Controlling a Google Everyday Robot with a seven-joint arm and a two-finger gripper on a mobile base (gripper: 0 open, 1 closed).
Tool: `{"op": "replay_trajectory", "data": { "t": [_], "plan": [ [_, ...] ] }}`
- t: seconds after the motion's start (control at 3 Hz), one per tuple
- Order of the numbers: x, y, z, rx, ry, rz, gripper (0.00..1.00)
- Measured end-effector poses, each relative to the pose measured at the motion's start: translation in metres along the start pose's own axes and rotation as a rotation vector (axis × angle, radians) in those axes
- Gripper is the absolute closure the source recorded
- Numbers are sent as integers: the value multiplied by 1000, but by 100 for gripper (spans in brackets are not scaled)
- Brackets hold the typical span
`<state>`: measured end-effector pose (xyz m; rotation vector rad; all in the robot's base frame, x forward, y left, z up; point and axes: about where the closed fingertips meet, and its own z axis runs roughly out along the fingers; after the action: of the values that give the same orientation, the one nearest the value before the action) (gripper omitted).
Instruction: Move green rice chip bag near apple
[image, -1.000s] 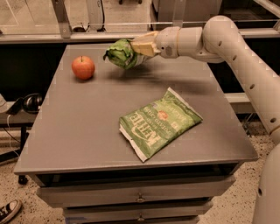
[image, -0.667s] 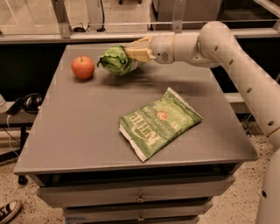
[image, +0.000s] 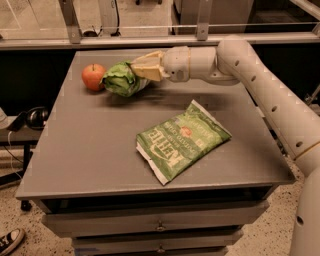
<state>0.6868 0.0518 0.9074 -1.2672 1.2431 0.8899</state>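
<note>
The green rice chip bag (image: 120, 79) is a small, puffy, wrinkled light-green bag at the back left of the grey table (image: 90, 150). It rests on or just above the tabletop, right beside the red-orange apple (image: 93, 76), close to touching it. My gripper (image: 136, 73) reaches in from the right on a white arm and is shut on the bag's right end.
A larger flat green "KETTLE" bag (image: 181, 140) lies at the table's centre right. A rail and glass panel run behind the table. Headphones (image: 31, 118) lie on a low shelf at left. Drawers sit below the tabletop.
My gripper has carried the green rice chip bag leftward and down, from mid-back of the table to right beside the apple.
</note>
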Motion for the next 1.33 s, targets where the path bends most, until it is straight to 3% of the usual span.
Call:
{"op": "replay_trajectory", "data": {
  "t": [0.33,0.67,1.33],
  "plan": [
    [-3,12,14,-45,-33,-8,100],
    [-2,16,17,-71,-38,-18,83],
    [5,18,0,-112,0,-59,36]
  ]
}}
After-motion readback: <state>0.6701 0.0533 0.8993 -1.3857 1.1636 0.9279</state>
